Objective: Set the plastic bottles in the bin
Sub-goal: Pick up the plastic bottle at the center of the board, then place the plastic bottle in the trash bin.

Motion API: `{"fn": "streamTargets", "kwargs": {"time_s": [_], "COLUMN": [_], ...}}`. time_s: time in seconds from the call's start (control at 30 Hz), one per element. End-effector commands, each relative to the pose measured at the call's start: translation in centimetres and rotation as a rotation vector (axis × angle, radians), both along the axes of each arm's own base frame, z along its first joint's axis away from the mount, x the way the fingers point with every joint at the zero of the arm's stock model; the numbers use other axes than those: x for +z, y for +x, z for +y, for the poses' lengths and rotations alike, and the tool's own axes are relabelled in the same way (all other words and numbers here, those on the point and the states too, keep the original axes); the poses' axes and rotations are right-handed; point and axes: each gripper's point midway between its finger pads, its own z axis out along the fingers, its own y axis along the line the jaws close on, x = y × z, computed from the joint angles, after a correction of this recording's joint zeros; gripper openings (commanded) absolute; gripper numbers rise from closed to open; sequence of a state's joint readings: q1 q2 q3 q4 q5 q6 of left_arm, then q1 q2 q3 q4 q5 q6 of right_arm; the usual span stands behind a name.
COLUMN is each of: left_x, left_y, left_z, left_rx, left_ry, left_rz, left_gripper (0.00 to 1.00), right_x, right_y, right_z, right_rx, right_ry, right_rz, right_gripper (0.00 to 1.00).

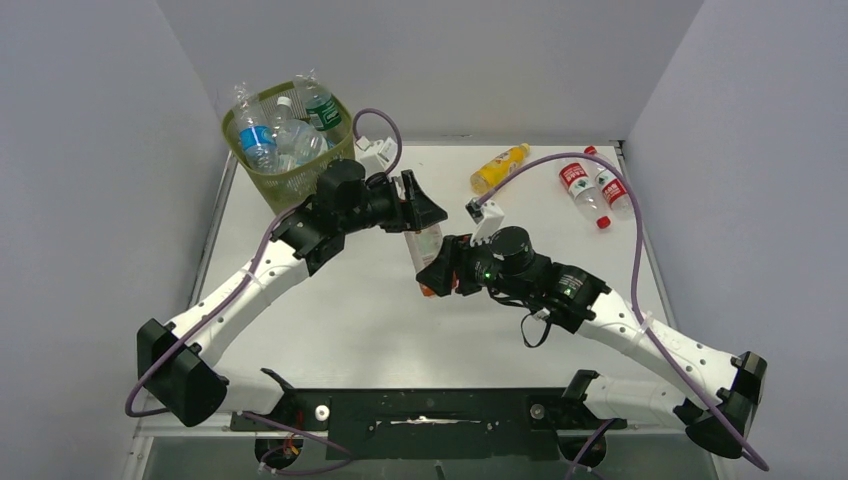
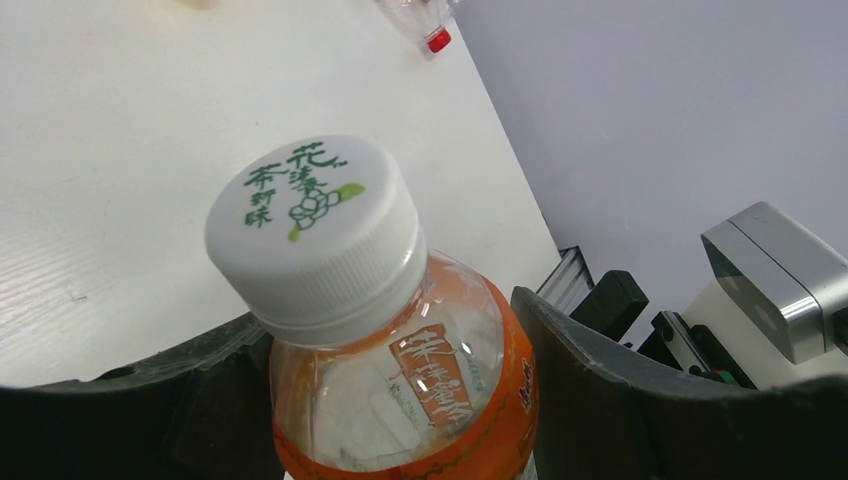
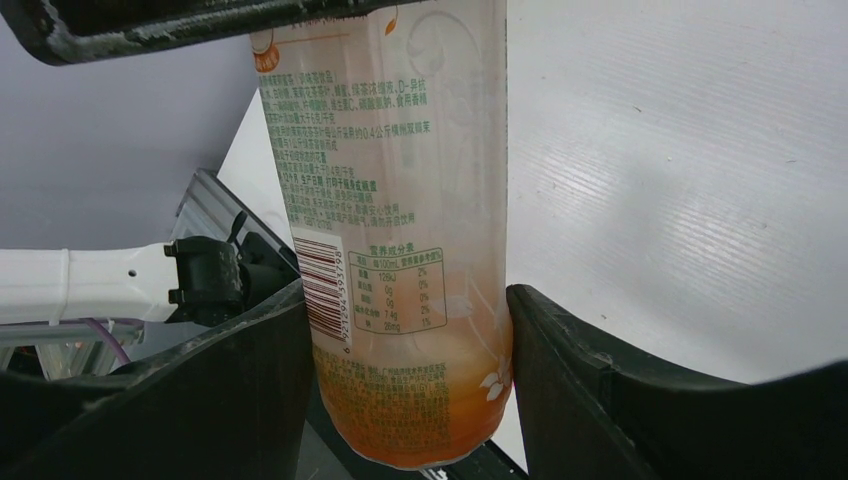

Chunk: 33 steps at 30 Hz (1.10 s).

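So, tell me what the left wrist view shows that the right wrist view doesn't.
Only the left wrist: a white cap with green print, and a red-capped bottle lying beyond. Only the right wrist: the barcode, the nutrition panel and the base. Both: the same orange tea bottle between black jaws, over the white table.

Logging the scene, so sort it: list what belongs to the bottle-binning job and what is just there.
Job: held orange-label bottle, yellow bottle, two red-label bottles, bin, bottles inside it.
Just there: purple cables, black base plate.
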State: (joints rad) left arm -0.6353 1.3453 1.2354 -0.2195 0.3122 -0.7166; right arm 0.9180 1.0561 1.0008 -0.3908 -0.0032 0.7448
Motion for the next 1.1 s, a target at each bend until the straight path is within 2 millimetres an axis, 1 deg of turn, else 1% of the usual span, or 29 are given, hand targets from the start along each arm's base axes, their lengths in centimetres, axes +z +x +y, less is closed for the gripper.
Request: {"fn": "streamTargets", "kwargs": {"time_s": [0.0, 0.03, 0.07, 0.13, 0.2, 0.27, 0.3, 0.33, 0.37, 0.43, 0.53, 0.63, 0.67, 0.73, 0.83, 0.93, 1.0, 1.07], "left_x": [2.3, 2.3, 2.4, 2.8, 3.6, 4.4, 5.7, 6.3, 7.5, 9.6, 13.4, 17.2, 18.8, 20.6, 22.7, 24.4, 25.3, 26.2], "left_y": [1.4, 1.4, 1.4, 1.5, 1.8, 2.5, 3.1, 3.8, 4.5, 6.1, 8.7, 11.0, 11.7, 12.6, 13.4, 13.9, 14.3, 14.9], "left_z": [0.6, 0.6, 0.7, 0.9, 1.2, 1.8, 2.3, 2.9, 3.5, 5.3, 9.2, 14.0, 16.3, 19.7, 25.0, 29.6, 31.9, 33.9], "left_rx": [0.054, 0.056, 0.057, 0.06, 0.063, 0.067, 0.078, 0.088, 0.097, 0.125, 0.198, 0.308, 0.364, 0.445, 0.582, 0.71, 0.772, 0.825], "left_ry": [0.02, 0.019, 0.02, 0.029, 0.053, 0.085, 0.091, 0.103, 0.106, 0.114, 0.133, 0.17, 0.179, 0.193, 0.239, 0.284, 0.299, 0.309], "left_rz": [-0.1, -0.102, -0.105, -0.121, -0.145, -0.166, -0.191, -0.203, -0.226, -0.261, -0.337, -0.418, -0.452, -0.492, -0.545, -0.585, -0.61, -0.634], "left_gripper": [0.17, 0.11, 0.09, 0.09, 0.09, 0.09, 0.09, 0.09, 0.09, 0.09, 0.09, 0.1, 0.09, 0.1, 0.1, 0.1, 0.09, 0.1], "right_x": [3.2, 3.3, 3.2, 3.3, 3.6, 4.1, 4.3, 4.5, 4.7, 5.1, 5.5, 5.1, 4.9, 4.5, 4.1, 3.7, 3.6, 3.4], "right_y": [0.8, 0.8, 0.8, 0.9, 0.9, 0.9, 0.9, 1.0, 0.9, 0.8, 0.7, 0.6, 0.5, 0.4, 0.3, 0.4, 0.3, 0.4], "right_z": [0.9, 1.0, 1.0, 1.1, 1.1, 1.0, 0.8, 0.7, 0.6, 0.3, -0.1, -0.4, -0.4, -0.3, -0.2, 0.0, 0.2, 0.4], "right_rx": [0.006, 0.006, 0.006, 0.001, -0.001, -0.004, -0.009, -0.012, -0.014, -0.017, -0.025, -0.031, -0.031, -0.028, -0.026, -0.022, -0.012, -0.006], "right_ry": [0.05, 0.052, 0.05, 0.054, 0.062, 0.067, 0.065, 0.062, 0.061, 0.063, 0.065, 0.06, 0.06, 0.058, 0.057, 0.051, 0.048, 0.041], "right_rz": [-0.073, -0.074, -0.072, -0.07, -0.073, -0.079, -0.082, -0.084, -0.088, -0.094, -0.1, -0.092, -0.087, -0.076, -0.064, -0.057, -0.052, -0.047], "right_gripper": [0.52, 0.54, 0.58, 0.71, 0.9, 1.0, 0.99, 0.98, 0.98, 0.98, 0.98, 0.98, 0.98, 0.98, 0.98, 0.98, 0.98, 0.98]}}
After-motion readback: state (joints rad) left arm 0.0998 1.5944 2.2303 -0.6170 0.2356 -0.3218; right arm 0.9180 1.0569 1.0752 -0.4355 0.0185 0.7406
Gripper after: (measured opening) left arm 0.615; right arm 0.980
